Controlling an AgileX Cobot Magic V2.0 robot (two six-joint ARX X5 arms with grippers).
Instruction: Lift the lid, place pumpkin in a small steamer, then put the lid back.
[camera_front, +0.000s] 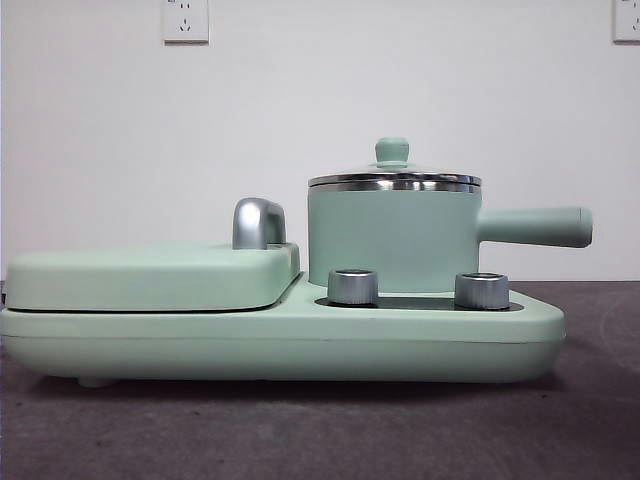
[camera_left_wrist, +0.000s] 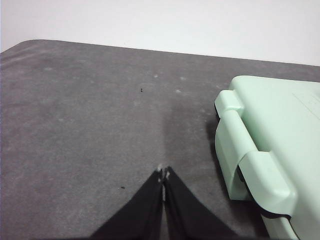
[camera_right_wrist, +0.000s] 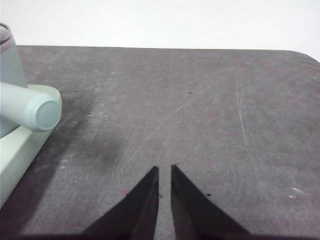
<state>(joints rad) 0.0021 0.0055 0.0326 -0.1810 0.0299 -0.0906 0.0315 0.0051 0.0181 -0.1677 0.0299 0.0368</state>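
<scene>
The small steamer stands on the right half of the mint-green cooker base, its long handle pointing right. The lid rests on the steamer's rim, its mint knob on top. The pumpkin is out of view. My left gripper hovers shut over bare table beside the griddle cover, holding nothing. My right gripper hangs over bare table with its jaws almost together and nothing between them; the steamer's handle lies off to its side. Neither arm shows in the front view.
A wide flat griddle cover with a chrome handle fills the cooker's left half. Two steel dials sit in front of the pot. Dark grey table stretches around the cooker; a white wall stands behind.
</scene>
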